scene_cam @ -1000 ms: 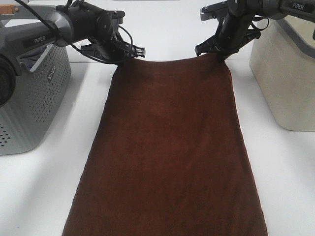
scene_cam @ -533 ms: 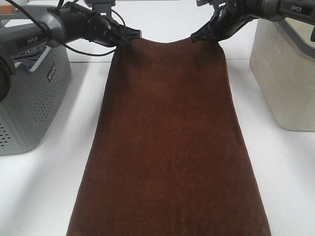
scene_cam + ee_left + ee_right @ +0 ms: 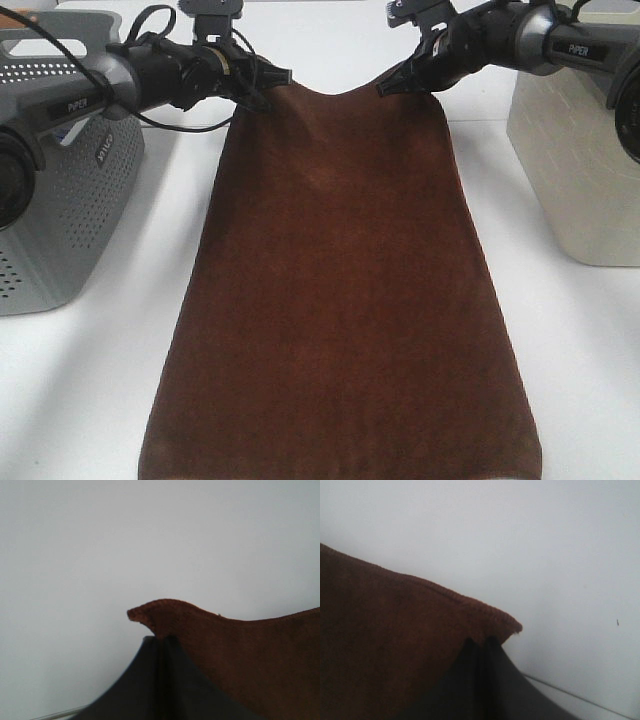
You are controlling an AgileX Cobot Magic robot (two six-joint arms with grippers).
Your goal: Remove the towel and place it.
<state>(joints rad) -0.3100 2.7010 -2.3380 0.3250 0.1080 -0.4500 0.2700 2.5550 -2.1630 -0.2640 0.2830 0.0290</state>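
Observation:
The towel (image 3: 340,290), a long dark reddish-brown plush cloth, hangs stretched lengthwise down the middle of the white table (image 3: 580,360), its far edge lifted and sagging between the arms. My left gripper (image 3: 272,78) is shut on the towel's far left corner (image 3: 150,615), the black fingers pressed together under the hem. My right gripper (image 3: 395,84) is shut on the far right corner (image 3: 495,620) in the same way. The towel's near end runs out of view at the bottom of the exterior view.
A grey perforated basket (image 3: 60,190) stands at the left of the table. A beige bin (image 3: 575,150) stands at the right. Bare white table lies on both sides of the towel.
Both grippers have risen and moved back with the towel's far corners. The far edge now sags in the middle and the cloth has drawn further up the table.

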